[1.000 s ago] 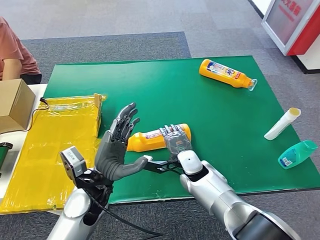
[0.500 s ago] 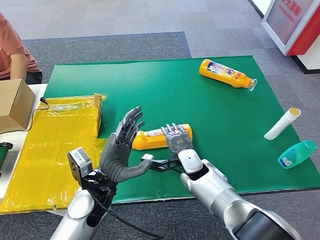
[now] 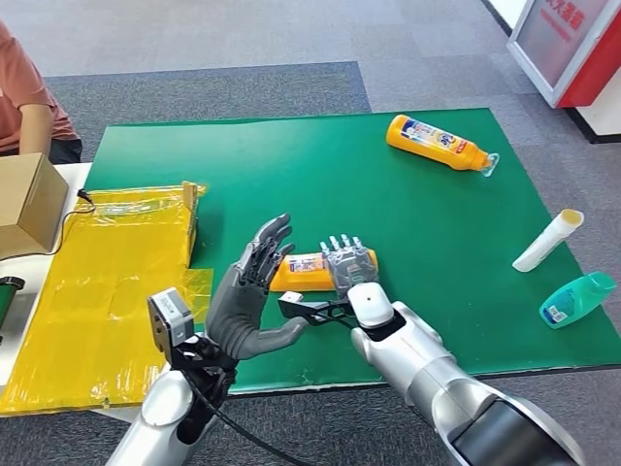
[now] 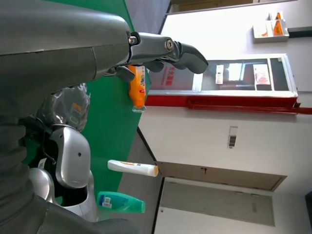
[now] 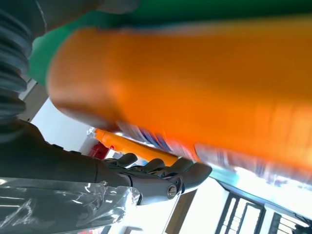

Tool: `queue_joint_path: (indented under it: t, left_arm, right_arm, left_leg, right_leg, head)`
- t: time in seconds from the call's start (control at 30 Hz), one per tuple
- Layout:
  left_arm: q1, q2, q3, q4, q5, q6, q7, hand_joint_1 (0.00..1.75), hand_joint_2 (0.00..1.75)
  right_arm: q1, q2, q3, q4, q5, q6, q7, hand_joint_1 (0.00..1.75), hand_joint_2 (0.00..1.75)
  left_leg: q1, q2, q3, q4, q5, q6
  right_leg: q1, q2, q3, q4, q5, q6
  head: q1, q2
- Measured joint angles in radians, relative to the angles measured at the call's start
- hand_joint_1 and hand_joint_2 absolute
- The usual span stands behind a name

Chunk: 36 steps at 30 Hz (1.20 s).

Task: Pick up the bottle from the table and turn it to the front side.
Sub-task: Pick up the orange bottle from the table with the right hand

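Right hand open at the bottle (image 3: 311, 271), fingers straight.
Left hand (image 3: 250, 296) spread wide beside it, empty, likely to receive.

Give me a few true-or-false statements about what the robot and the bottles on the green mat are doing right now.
1. The right hand is at an orange bottle. True.
2. The left hand holds a bottle. False: it is open, fingers spread, beside the bottle.
3. A second orange bottle lies at the far side of the mat. True.
4. The teal bottle stands upright. False: it lies on its side near the mat's right edge.
5. A white tube lies near the teal bottle. True.
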Motion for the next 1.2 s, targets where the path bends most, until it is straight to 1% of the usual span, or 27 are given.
queue_joint_path:
  t: [0.13, 0.87, 1.07, 1.13, 1.2]
  left_arm:
    - [-0.001, 0.0, -0.009, 0.004, 0.001, -0.001, 0.0, 0.0, 1.75]
    - [-0.003, 0.0, -0.011, 0.009, 0.007, -0.002, 0.0, 0.0, 1.75]
    - [-0.005, 0.001, -0.01, 0.009, 0.013, 0.0, 0.0, 0.0, 1.75]
    - [-0.004, 0.003, -0.009, 0.009, 0.013, 0.006, -0.002, 0.0, 1.75]
    - [0.0, 0.007, -0.005, 0.007, 0.013, 0.016, -0.007, 0.0, 1.75]
  right_arm:
    - [-0.005, 0.002, -0.009, 0.011, 0.004, 0.0, 0.002, 1.75, 1.75]
    - [-0.021, 0.01, -0.019, 0.035, 0.013, -0.014, -0.042, 1.75, 1.75]
    - [-0.026, 0.013, -0.065, 0.034, -0.1, -0.033, -0.116, 1.75, 1.75]
    - [-0.024, 0.014, -0.095, 0.021, -0.179, -0.029, -0.168, 1.75, 1.75]
    - [-0.012, 0.014, -0.144, -0.012, -0.303, -0.008, -0.246, 1.75, 1.75]
  left_leg:
    - [0.0, 0.0, 0.0, 0.0, 0.0, 0.0]
    - [0.0, 0.0, 0.0, 0.0, 0.0, 0.0]
    - [0.0, 0.0, 0.0, 0.0, 0.0, 0.0]
    - [0.0, 0.0, 0.0, 0.0, 0.0, 0.0]
    - [0.0, 0.0, 0.0, 0.0, 0.0, 0.0]
  right_leg:
    - [0.0, 0.0, 0.0, 0.0, 0.0, 0.0]
    - [0.0, 0.0, 0.0, 0.0, 0.0, 0.0]
    - [0.0, 0.0, 0.0, 0.0, 0.0, 0.0]
    - [0.0, 0.0, 0.0, 0.0, 0.0, 0.0]
    - [0.0, 0.0, 0.0, 0.0, 0.0, 0.0]
  head:
    - [0.0, 0.0]
    - [0.0, 0.0]
    - [0.0, 0.0]
    - [0.0, 0.0]
    - [0.0, 0.0]
